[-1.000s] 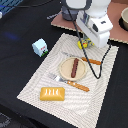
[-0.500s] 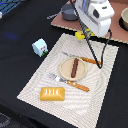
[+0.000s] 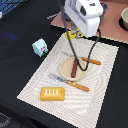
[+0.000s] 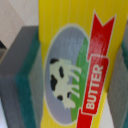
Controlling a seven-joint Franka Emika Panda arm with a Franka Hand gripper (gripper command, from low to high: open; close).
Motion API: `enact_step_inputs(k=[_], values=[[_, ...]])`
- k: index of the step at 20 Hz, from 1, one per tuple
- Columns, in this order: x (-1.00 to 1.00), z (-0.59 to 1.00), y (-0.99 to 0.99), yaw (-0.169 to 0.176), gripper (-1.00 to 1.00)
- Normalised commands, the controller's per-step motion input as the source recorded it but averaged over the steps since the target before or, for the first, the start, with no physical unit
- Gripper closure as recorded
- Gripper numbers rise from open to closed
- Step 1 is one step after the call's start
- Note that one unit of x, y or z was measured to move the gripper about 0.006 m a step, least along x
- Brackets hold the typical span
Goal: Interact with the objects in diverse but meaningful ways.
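Wrist view | gripper [image 4: 70,75] pads flank butter box [image 4: 75,60] edges

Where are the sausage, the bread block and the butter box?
sausage [image 3: 74,68], exterior view, middle of its length on the plate
bread block [image 3: 53,94], exterior view, centre of its ridged top
butter box [image 4: 80,70], wrist view, printed label face

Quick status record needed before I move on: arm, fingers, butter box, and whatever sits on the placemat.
arm: gripper raised over the placemat's far edge, at the butter box
fingers: teal pads flank the box on both sides; contact cannot be confirmed
butter box: yellow, red label, cow picture; mostly hidden in the exterior view
plate: tan, holds the sausage
bread block: orange, on the placemat
cutlery: knife, fork beside plate
carton: off the placemat
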Motion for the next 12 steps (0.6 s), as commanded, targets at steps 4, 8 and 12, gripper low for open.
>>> enact_step_inputs(k=[4, 8, 12], values=[[-0.55, 0.0, -0.76, 0.0, 1.0], [-0.57, -0.02, -0.75, 0.0, 1.0], [-0.66, -0.15, -0.68, 0.0, 1.0]])
